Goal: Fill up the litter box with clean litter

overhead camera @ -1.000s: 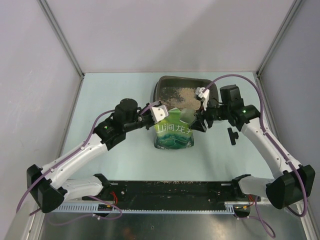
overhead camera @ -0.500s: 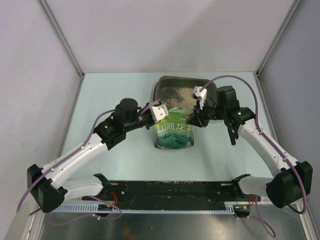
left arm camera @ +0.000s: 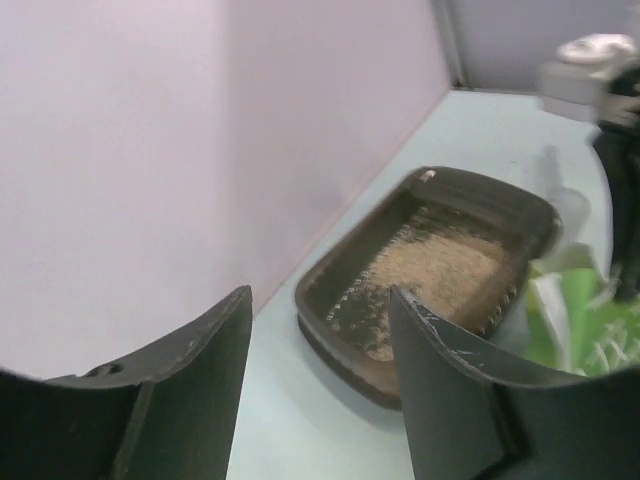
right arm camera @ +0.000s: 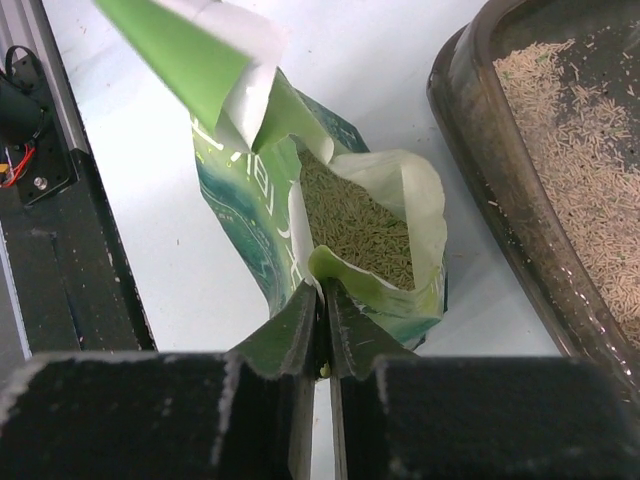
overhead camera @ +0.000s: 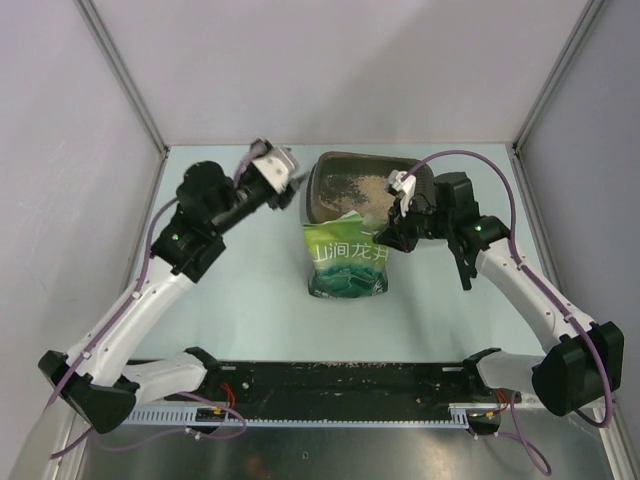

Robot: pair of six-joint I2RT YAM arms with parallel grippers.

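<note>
The bag (overhead camera: 348, 268) stands on the surface (overhead camera: 240, 290) with its torn mouth up, just at 6 o'clock of the box (overhead camera: 330, 158). Litter (overhead camera: 378, 187) lies in a thin patch on the box floor, thickest toward the middle and 3 o'clock. The wrist view shows much more heaped inside the bag.

The right pincer (right arm camera: 322, 295) is pressed together on a fold of the bag's rim at its 2 o'clock corner. The left pincer (left arm camera: 320, 295) is spread and holds nothing. It hangs above the surface near the box's 9 o'clock end, well apart from the bag.

The step in hand looks like pouring, and one pinched corner is a weak hold for it. The film is thin and the load is heavy, so the rim could slide out or the mouth could fold shut as the bag rises.

A sound way to do it:
- Bring the left pincer back to the bag's 10 o'clock rim or its lower body, so the mouth stays wide.
- Lift only enough for the lip to pass over the box's 6 o'clock rim, then tilt slowly toward 12 o'clock.
- Aim the stream at the bare floor toward 9 o'clock.

Tilting before the lip is over the rim would likely spill grains onto the surface between bag and box.
</note>
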